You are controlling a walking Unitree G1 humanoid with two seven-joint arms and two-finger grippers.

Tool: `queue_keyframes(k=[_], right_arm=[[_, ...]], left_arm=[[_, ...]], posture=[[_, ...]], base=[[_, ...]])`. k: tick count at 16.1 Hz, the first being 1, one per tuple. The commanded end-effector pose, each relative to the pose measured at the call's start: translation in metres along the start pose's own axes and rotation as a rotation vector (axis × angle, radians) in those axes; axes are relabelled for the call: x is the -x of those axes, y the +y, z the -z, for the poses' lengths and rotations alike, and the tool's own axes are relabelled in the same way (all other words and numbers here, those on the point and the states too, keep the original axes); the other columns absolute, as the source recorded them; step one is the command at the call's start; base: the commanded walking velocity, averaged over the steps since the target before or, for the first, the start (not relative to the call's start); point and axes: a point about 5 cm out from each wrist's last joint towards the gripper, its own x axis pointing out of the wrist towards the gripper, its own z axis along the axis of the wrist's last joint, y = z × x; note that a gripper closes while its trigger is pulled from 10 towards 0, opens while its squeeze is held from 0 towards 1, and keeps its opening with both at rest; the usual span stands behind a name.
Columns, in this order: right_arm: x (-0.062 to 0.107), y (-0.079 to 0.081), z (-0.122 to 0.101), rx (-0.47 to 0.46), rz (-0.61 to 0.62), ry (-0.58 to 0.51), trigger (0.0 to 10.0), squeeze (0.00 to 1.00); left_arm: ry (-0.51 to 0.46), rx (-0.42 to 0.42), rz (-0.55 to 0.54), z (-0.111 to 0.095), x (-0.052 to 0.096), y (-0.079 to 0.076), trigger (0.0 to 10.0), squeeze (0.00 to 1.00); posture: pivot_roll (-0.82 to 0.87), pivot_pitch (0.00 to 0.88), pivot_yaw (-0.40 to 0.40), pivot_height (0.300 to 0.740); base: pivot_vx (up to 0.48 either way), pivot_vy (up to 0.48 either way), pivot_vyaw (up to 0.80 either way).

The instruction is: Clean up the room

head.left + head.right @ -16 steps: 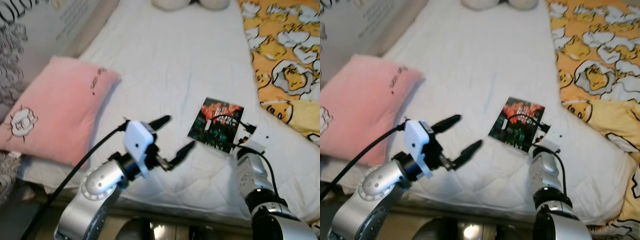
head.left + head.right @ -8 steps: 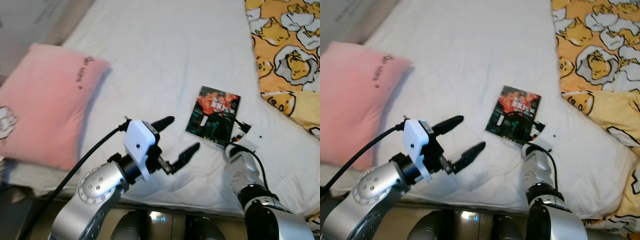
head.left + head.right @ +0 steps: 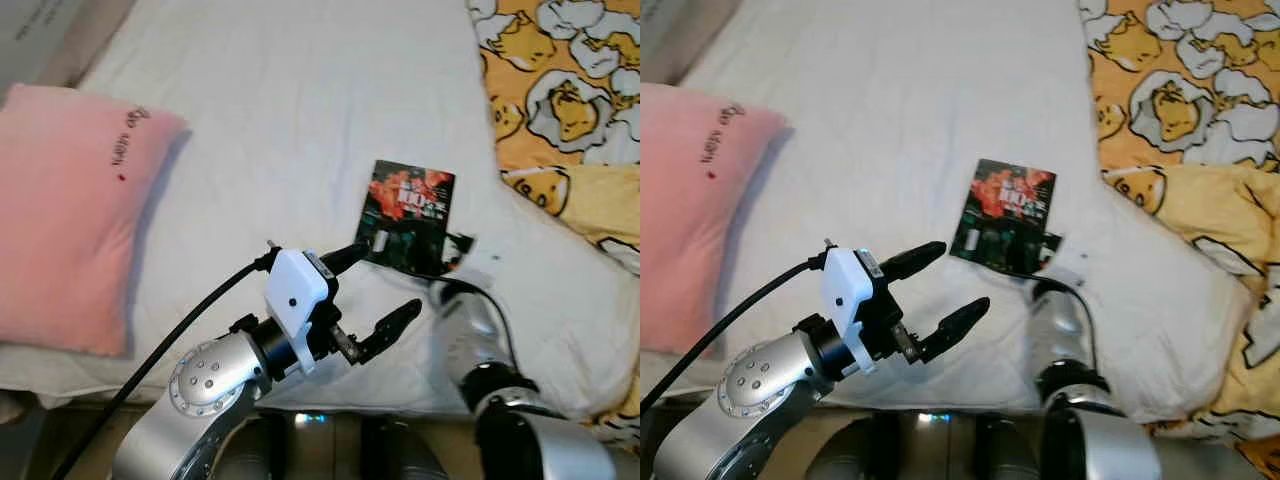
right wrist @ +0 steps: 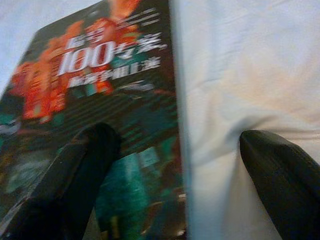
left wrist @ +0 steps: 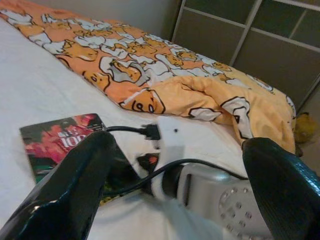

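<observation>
A dark book (image 3: 410, 212) with a red and green cover lies flat on the white bed sheet (image 3: 300, 120). My right gripper (image 4: 175, 145) is open at the book's near edge. One of its fingers (image 4: 85, 170) is over the cover (image 4: 100, 75), the other is over the sheet beside it. My left gripper (image 3: 390, 277) is open and empty, hovering just in front of the book's near left corner. In the left wrist view the book (image 5: 60, 140) lies to the left of the right wrist's white camera block (image 5: 170, 132).
A pink pillow (image 3: 60, 210) lies at the left of the bed. An orange and yellow patterned blanket (image 3: 570, 100) is bunched along the right side. A black cable (image 3: 160, 350) runs from my left wrist. The bed's front edge is under my arms.
The camera has moved, so the whole scene has shifted. My left gripper has come closer to the book's near corner. The right gripper stays at the book's edge.
</observation>
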Motion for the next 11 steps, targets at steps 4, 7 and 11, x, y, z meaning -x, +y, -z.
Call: queue_keyframes(k=[4, 7, 11], right_arm=[[0.028, 0.037, 0.054, 0.012, -0.197, 0.151, 10.0, 0.0], [0.06, 0.052, 0.079, -0.021, -0.296, 0.187, 10.0, 0.0], [0.057, 0.04, 0.075, -0.027, -0.253, 0.172, 10.0, 0.0]], left_arm=[[0.009, 0.066, 0.007, 0.003, 0.002, -0.008, 10.0, 0.0], [0.005, 0.093, -0.004, 0.004, 0.002, -0.008, 10.0, 0.0], [-0.001, 0.089, 0.027, 0.004, -0.001, -0.012, 10.0, 0.0]], posture=[[0.33, 0.383, -0.021, 0.74], [0.31, 0.372, -0.032, 0.74], [0.3, 0.363, -0.027, 0.74]], base=[[0.0, 0.0, 0.0], [0.0, 0.0, 0.0], [0.0, 0.0, 0.0]])
